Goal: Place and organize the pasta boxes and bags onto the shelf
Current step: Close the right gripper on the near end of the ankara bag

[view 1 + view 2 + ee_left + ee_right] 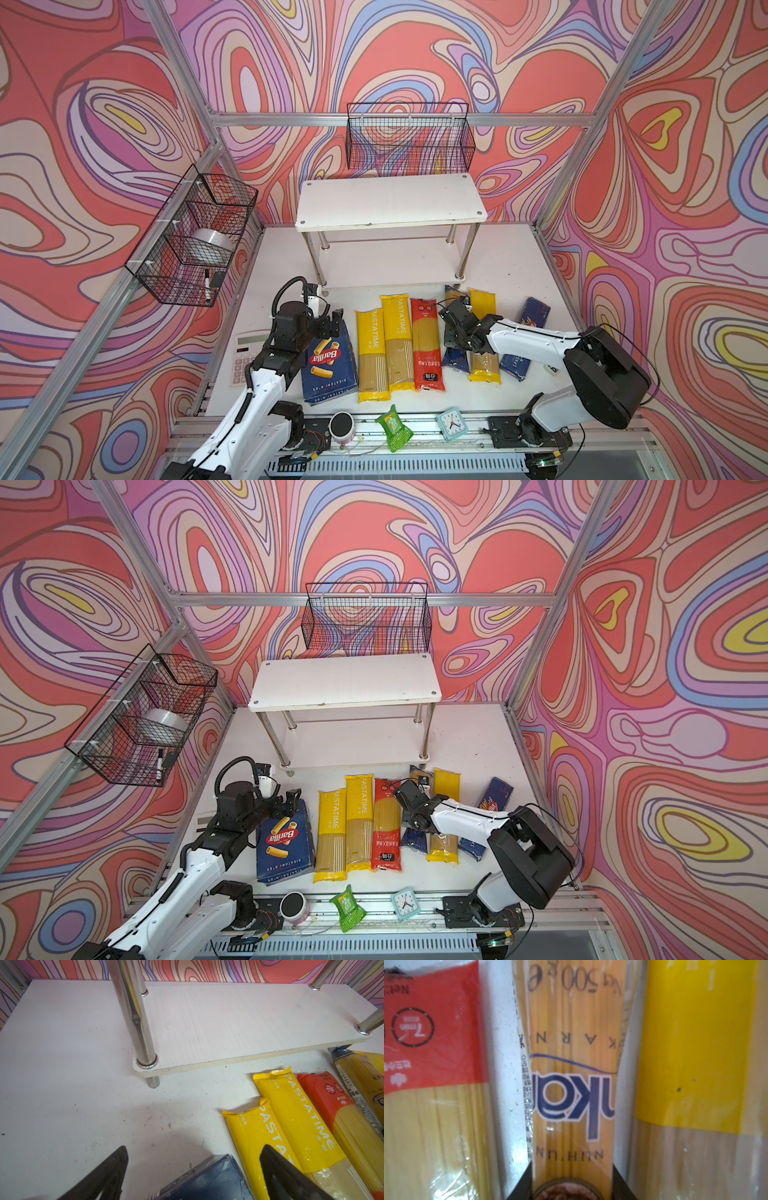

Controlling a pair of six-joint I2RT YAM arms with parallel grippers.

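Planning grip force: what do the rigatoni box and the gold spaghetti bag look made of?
The rigatoni box: likely printed cardboard, slight sheen; flat faces, crisp edges. The gold spaghetti bag: thin clear glossy plastic film; strands show through, wrinkles glint.

Glossy clear plastic wraps the spaghetti packet between matt black fingers of the right claw; beyond the left claw, polished chrome legs meet a matt white shelf board.

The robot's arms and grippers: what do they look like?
The left arm and right arm have white shells and bulky black joints. A ribbed black cable arches over the left wrist. The left gripper and right gripper have black wedge-shaped fingers.
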